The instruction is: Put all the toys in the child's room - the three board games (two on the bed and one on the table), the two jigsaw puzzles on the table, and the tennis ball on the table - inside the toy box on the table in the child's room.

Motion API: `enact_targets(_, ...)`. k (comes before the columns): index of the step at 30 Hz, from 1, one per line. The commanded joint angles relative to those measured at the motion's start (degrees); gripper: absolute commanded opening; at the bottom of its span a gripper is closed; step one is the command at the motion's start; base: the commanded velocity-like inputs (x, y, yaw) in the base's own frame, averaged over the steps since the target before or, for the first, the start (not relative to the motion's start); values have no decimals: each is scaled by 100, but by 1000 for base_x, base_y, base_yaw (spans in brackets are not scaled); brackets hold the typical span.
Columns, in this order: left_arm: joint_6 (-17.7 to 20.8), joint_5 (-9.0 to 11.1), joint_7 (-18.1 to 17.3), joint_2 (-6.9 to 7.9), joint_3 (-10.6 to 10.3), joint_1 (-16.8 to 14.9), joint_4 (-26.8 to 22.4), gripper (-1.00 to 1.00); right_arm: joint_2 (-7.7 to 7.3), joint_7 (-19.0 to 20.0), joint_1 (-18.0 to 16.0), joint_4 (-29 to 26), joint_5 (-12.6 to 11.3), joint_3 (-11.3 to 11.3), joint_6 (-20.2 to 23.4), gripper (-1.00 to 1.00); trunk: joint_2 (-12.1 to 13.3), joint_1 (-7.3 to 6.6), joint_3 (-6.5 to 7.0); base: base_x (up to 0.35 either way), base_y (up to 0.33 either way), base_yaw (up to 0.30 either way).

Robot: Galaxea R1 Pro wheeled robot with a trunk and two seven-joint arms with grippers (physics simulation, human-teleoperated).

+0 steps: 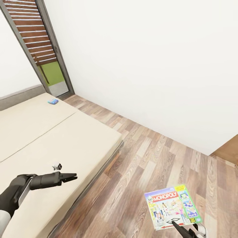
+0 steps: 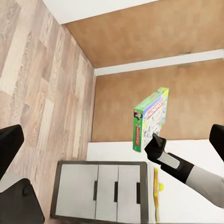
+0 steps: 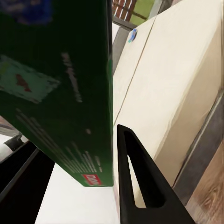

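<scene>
My right gripper [image 1: 180, 228] is shut on the lower edge of a red, white and green Monopoly board game [image 1: 172, 205], carried above the wood floor. The left wrist view shows that box [image 2: 151, 119] edge-on in the right gripper [image 2: 156, 145], above the table [image 2: 196, 156]. A small tennis ball [image 2: 161, 186] lies on the table beside a thin yellow edge [image 2: 155, 200]. A blue board game [image 1: 53, 101] lies at the far end of the bed [image 1: 59, 138]; it also appears in the right wrist view [image 3: 133, 35]. My left gripper [image 1: 72, 177] hangs open and empty over the bed's near corner.
The bed fills the left side, and a strip of plank floor [image 1: 138, 158] runs between it and the white wall [image 1: 148, 66]. A grey-framed glass door [image 1: 36, 33] stands at the far left. The table's pale drawers [image 2: 98, 189] face the floor.
</scene>
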Motion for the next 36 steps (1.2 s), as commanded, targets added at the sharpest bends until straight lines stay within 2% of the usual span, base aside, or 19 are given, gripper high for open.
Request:
enact_targets(1, 58, 0, -21, 3, -5, -1, -3, 100, -4, 12, -7, -1, -25, -5, 124, -100, -9, 3, 0, 0, 0, -159)
enact_targets(4, 53, 0, -21, 7, -14, -1, -3, 100, -3, 21, -33, -73, -169, -68, 614, -100, -9, 3, 27, 0, 0, -159)
enact_targets(8, 52, -6, -21, 8, -11, -1, -3, 100, 1, -28, -108, -125, -225, -104, 764, -100, -9, 3, 62, 0, 0, -159)
enact_targets(15, 60, -8, -21, 0, 3, -1, -3, 100, -17, -159, -202, -142, -259, -161, 841, -100, -9, 3, 125, 0, 0, -159)
enact_targets(21, 61, -7, -21, 8, 2, -1, -3, 100, 47, -200, -210, -157, -260, -197, 851, -100, -9, 3, 178, 0, 0, -156)
enact_targets(25, 61, -8, -21, 8, 13, -1, -3, 100, 6, -184, -211, -160, -270, -226, 862, -100, -9, 3, 214, 0, 0, -152)
enact_targets(31, 61, -9, -21, 8, 24, -1, -3, 100, 4, -176, -211, -156, -276, -464, 876, -100, -9, 3, 267, 0, 0, -148)
enact_targets(36, 61, -9, -21, 8, 21, -1, -3, 100, 12, -173, -211, -156, -277, -494, 878, -100, -9, 3, 312, 0, 0, -143)
